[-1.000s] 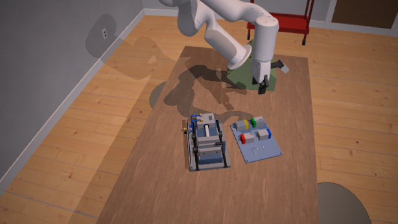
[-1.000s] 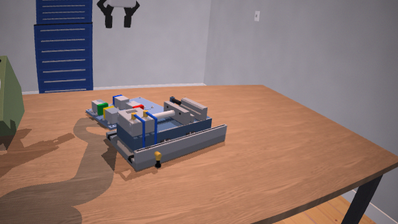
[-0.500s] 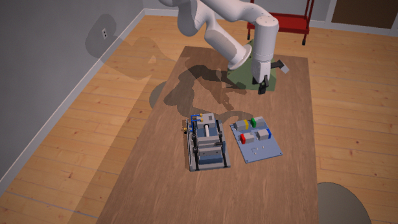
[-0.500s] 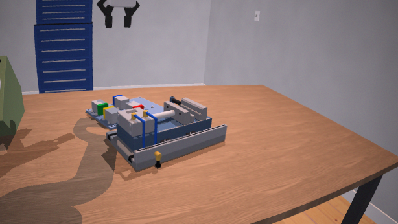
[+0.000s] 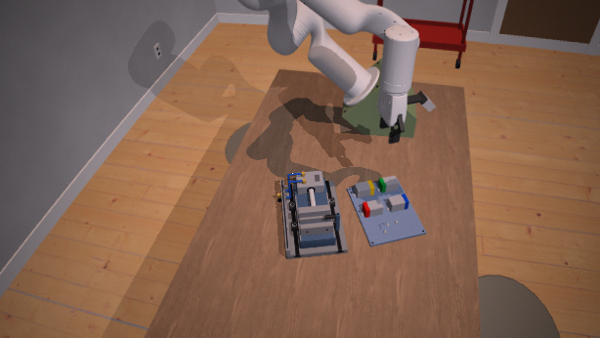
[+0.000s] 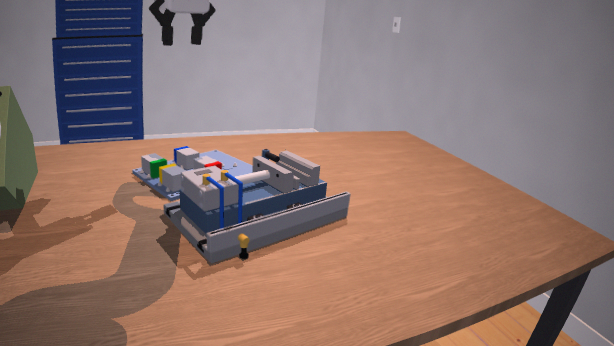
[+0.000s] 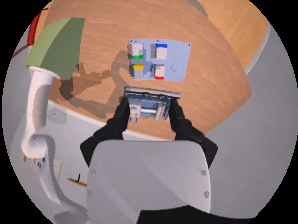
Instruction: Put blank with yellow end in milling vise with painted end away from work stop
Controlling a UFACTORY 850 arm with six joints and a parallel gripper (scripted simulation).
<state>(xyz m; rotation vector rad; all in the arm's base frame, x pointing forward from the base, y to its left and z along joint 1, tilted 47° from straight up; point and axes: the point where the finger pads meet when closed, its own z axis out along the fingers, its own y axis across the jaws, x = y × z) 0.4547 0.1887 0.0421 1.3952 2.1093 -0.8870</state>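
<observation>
The blank with the yellow end (image 5: 364,189) (image 6: 171,175) (image 7: 137,51) lies flat on the light blue infeed plate (image 5: 397,230) (image 6: 227,156) (image 7: 180,63), at the plate's far left. Its yellow end faces the green-ended blank (image 5: 387,184). A red-ended blank (image 5: 372,209) and a blue-ended blank (image 5: 398,202) lie on the same plate. The milling vise (image 5: 313,215) (image 6: 260,197) (image 7: 150,98) stands left of the plate, with nothing between its jaws. My gripper (image 5: 397,132) (image 6: 182,35) (image 7: 149,104) is open and empty. It hangs high above the table, near the arm's base.
The arm's green base block (image 5: 362,117) (image 6: 12,145) stands at the far end of the table. A yellow-knobbed lever (image 6: 243,242) sticks out of the vise's side rail. A red cart (image 5: 440,34) and a blue drawer cabinet (image 6: 97,75) stand beyond the table.
</observation>
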